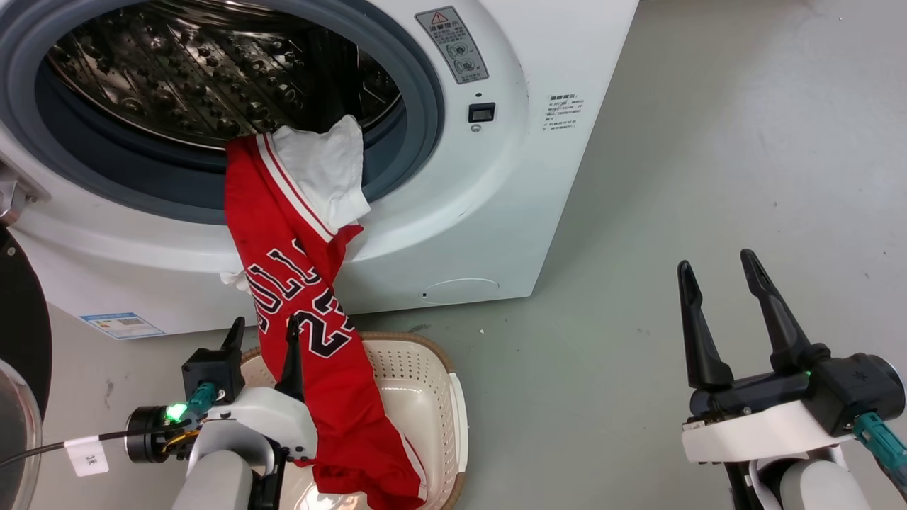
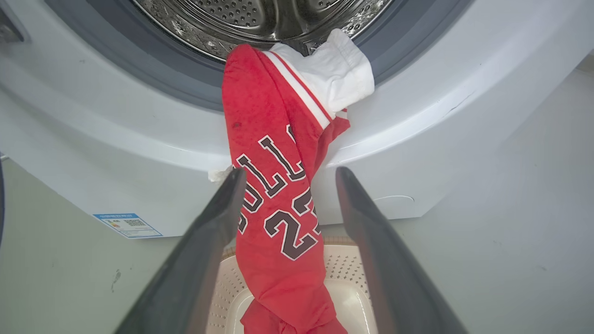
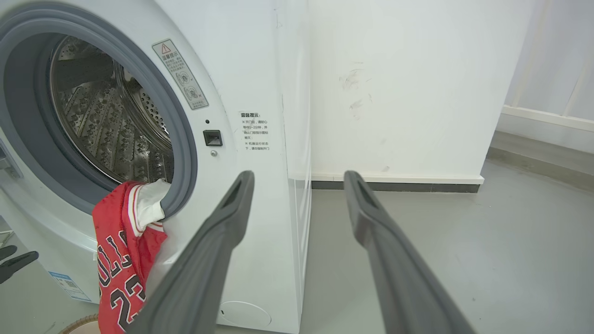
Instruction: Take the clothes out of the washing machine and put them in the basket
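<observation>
**Laundry.** In the head view the washing machine (image 1: pixel 553 57) fills the 11 o'clock quarter, with its steel drum (image 1: pixel 198 71) exposed. The red jersey (image 1: pixel 297 283) hangs from the drum lip over the grey rim. It runs down toward 6 o'clock, and its lower end lies inside the basket (image 1: pixel 425 397), which stands just in front of the machine. We judge that this position lets garments drop straight in. The white cloth (image 1: pixel 322 170) is bunched on the lip, touching the jersey's striped trim. Neither piece is fully out.

**Grippers.** The left gripper (image 1: pixel 264 326) is at 7 o'clock by the basket's rim, jaws apart, nothing clamped. In the left wrist view the lettering shows between its fingers. We cannot tell whether they straddle the fabric or stand short of it. The right gripper (image 1: pixel 716 261) is at 4 o'clock, jaws apart and empty, over bare floor (image 1: pixel 708 142). We judge it parked clear of the left arm's work.

**Risk.** Pulling the jersey could drag the white cloth onto the floor.
</observation>
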Available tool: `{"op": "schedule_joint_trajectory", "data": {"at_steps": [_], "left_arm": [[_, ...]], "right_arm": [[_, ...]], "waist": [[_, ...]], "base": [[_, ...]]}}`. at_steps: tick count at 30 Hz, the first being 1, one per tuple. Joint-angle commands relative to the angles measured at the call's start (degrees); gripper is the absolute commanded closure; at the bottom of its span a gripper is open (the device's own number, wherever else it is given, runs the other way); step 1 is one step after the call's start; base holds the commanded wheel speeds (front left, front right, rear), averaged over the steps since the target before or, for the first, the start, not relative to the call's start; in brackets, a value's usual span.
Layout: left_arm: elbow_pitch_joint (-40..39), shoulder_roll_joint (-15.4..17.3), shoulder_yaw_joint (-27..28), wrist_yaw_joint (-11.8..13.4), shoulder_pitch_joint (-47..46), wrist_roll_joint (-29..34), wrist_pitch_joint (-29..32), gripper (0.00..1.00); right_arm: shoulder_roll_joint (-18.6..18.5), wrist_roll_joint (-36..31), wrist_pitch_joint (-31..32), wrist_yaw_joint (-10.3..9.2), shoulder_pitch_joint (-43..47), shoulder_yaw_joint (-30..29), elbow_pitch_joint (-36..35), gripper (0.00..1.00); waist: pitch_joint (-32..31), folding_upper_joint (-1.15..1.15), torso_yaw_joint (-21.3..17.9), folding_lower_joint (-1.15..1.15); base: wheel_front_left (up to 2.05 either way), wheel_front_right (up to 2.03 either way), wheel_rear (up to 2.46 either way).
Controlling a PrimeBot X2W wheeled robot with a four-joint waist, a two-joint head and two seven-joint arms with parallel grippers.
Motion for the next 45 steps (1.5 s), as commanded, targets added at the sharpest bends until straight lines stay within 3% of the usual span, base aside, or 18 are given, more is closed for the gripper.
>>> {"op": "schedule_joint_trajectory", "data": {"at_steps": [1,8,22,38,39,40,45], "left_arm": [[0.79,0.00,0.54,-0.65,-1.34,0.89,-0.14,0.00],[8.16,0.40,1.88,-2.30,-8.60,2.29,-0.14,0.00],[22.48,3.69,4.08,-2.91,-25.63,2.55,-0.15,0.00],[25.10,5.82,4.69,-3.01,-36.02,3.20,-0.36,0.00],[24.86,5.73,4.67,-3.15,-35.87,3.30,-0.39,0.73],[24.63,5.58,4.65,-3.28,-35.61,3.35,-0.44,1.00],[24.84,5.08,4.62,-3.72,-34.60,3.39,-0.41,1.00]], "right_arm": [[0.08,0.39,-0.13,-0.04,0.26,0.24,-0.16,0.00],[0.08,0.98,-0.13,-0.04,-1.98,0.83,-0.81,0.00],[0.08,2.30,-0.13,-0.04,-7.03,0.40,-1.72,0.00],[0.08,3.77,-0.13,-0.04,-9.30,-0.05,-2.20,0.00],[0.08,3.77,-0.13,-0.04,-9.28,-0.09,-2.14,0.00],[0.08,3.77,-0.13,-0.04,-9.24,-0.09,-2.07,0.00],[0.08,3.74,-0.13,-0.05,-9.11,0.01,-1.78,0.00]], "waist": [[0.32,0.00,-0.19,0.01],[3.58,0.00,-1.64,0.01],[12.75,0.00,-5.08,0.01],[17.26,0.00,-6.36,0.01],[17.23,0.00,-6.32,0.01],[17.18,0.00,-6.28,0.01],[16.80,0.00,-6.10,0.01]], "base": [[0.00,0.00,0.00],[0.00,0.00,0.00],[0.00,0.00,0.00],[0.00,0.00,0.00],[0.00,0.00,0.00],[0.00,0.00,0.00],[0.00,0.00,0.00]]}}
